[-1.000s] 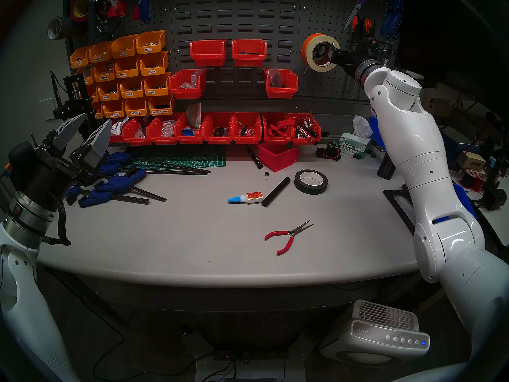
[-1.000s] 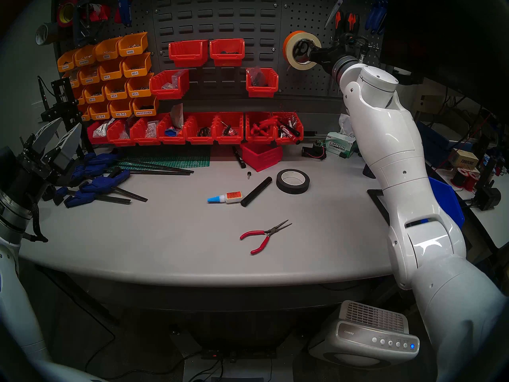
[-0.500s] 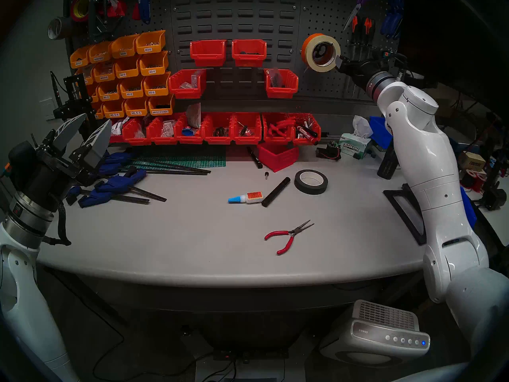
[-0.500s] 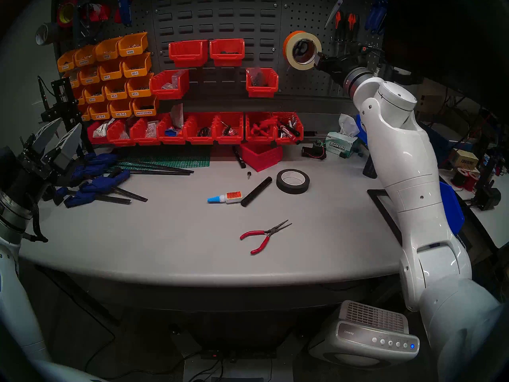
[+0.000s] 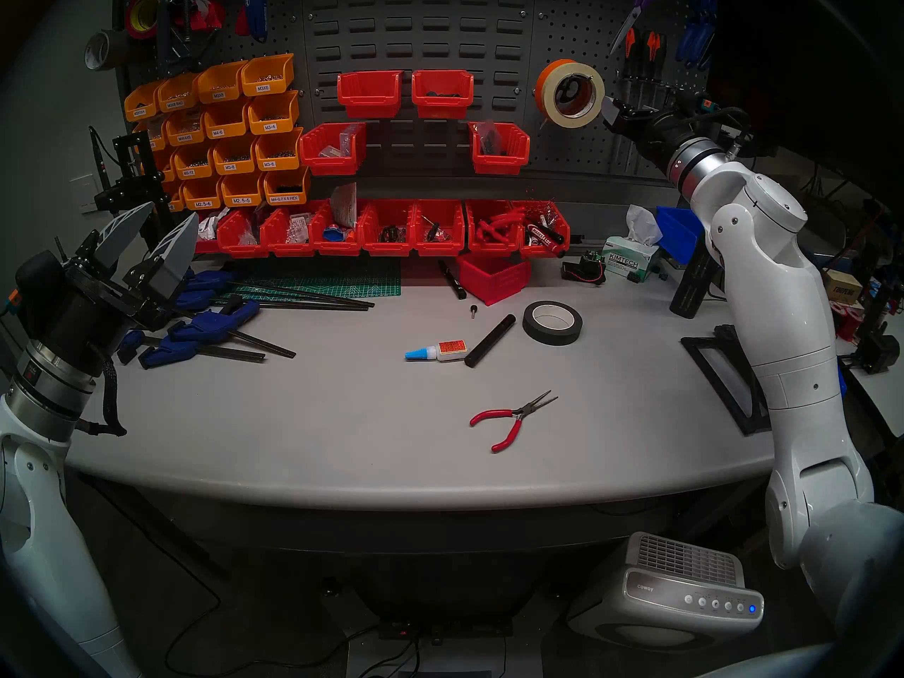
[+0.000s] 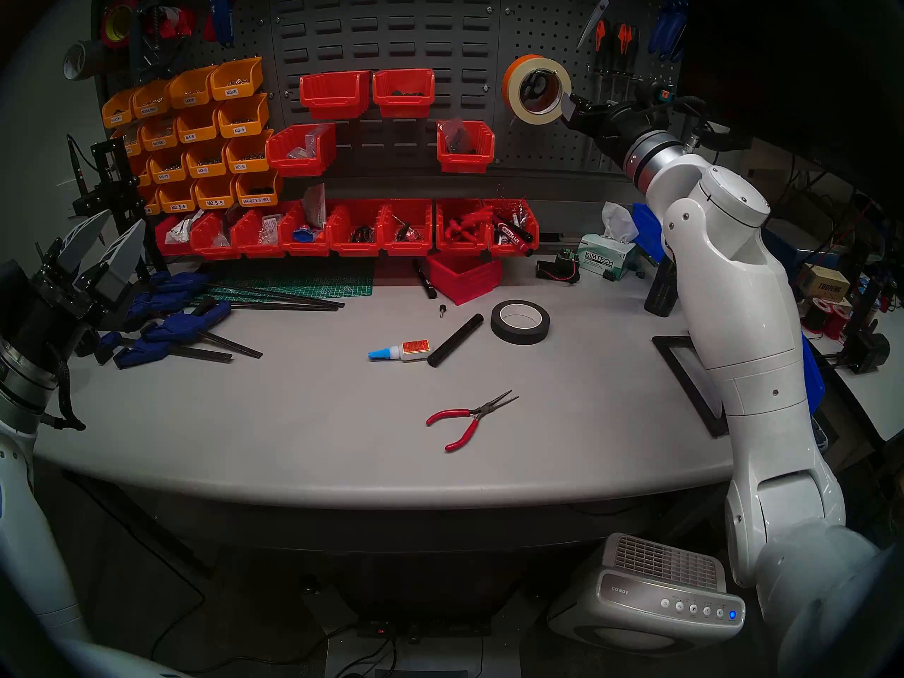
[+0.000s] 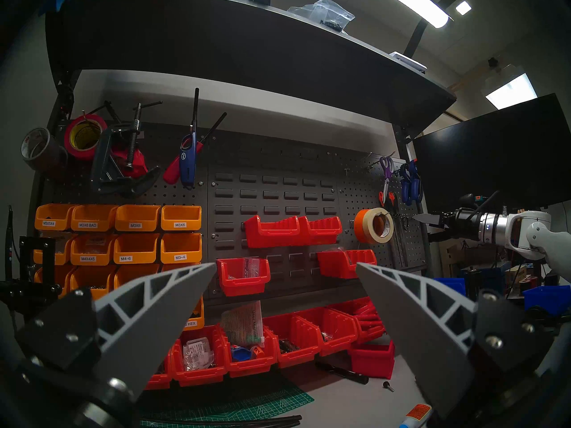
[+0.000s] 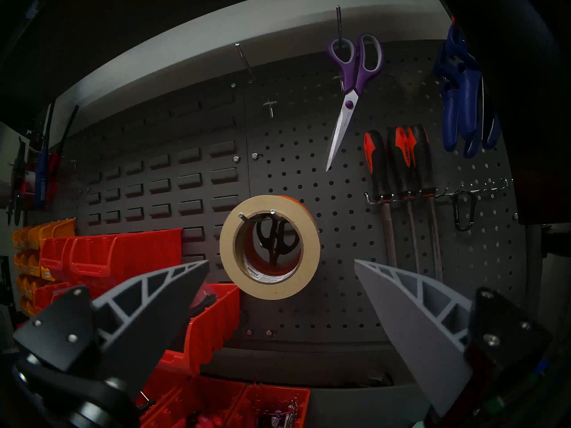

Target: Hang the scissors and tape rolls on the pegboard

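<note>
Both tape rolls (image 8: 270,248) and the scissors (image 8: 275,239) are seen hung on one pegboard (image 8: 340,263) hook, both end effectors released and empty, so the task is judged done.

Red-handled pliers (image 5: 508,417) lie at the centre of the grey bench (image 5: 342,442), below a glue bottle (image 5: 438,351) and a black tape roll (image 5: 553,323). Blue clamps (image 5: 205,325) lie at mid-left; orange bins (image 5: 220,129) hang upper left.
</note>
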Motion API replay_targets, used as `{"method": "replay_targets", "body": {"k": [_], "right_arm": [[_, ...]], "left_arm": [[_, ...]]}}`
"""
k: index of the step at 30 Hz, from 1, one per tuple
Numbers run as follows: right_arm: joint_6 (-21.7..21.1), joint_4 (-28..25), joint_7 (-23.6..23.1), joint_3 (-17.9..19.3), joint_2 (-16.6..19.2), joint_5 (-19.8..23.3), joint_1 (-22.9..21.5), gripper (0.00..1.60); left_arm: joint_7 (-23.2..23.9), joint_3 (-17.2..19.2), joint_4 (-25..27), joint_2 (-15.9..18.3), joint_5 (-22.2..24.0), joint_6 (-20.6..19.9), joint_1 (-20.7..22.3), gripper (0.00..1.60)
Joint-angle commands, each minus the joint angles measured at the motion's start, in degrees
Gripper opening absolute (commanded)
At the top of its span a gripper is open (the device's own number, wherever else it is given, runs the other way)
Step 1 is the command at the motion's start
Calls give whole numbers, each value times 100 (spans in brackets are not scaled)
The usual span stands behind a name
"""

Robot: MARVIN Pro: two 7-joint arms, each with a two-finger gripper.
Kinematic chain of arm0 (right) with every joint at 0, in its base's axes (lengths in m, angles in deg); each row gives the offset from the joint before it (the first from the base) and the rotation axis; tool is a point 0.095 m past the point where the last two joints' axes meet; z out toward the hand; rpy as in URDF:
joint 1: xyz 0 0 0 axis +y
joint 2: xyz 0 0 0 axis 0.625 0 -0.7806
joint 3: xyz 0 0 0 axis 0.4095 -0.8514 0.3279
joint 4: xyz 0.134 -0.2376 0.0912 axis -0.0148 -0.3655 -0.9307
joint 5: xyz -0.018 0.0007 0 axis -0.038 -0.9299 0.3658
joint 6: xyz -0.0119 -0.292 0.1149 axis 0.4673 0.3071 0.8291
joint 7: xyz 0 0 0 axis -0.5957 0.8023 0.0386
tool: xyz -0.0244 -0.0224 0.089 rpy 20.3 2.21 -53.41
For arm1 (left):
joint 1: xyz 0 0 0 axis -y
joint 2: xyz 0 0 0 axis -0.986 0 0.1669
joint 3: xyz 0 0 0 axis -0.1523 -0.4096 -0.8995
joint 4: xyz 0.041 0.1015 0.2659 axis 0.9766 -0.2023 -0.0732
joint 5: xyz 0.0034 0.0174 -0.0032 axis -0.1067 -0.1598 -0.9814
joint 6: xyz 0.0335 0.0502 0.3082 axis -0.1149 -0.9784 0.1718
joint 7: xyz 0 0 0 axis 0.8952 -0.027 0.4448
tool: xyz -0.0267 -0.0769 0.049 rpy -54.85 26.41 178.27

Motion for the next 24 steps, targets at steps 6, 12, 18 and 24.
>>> {"method": "replay_targets", "body": {"k": [6,12,18,24], "right_arm": [[145,-961,-205,424,185,234,805,160],[169,-1345,-300,619,215,369,1311,160],[174,-1766,-325,854,225,484,1873,160],[168,-2184,-300,1149,193,574,2380,160]], "left_arm": [[8,2,73,18,23,18,42,160],[9,2,73,19,24,19,44,160],[9,3,76,20,25,20,46,160],[8,4,82,19,28,21,49,160]]}}
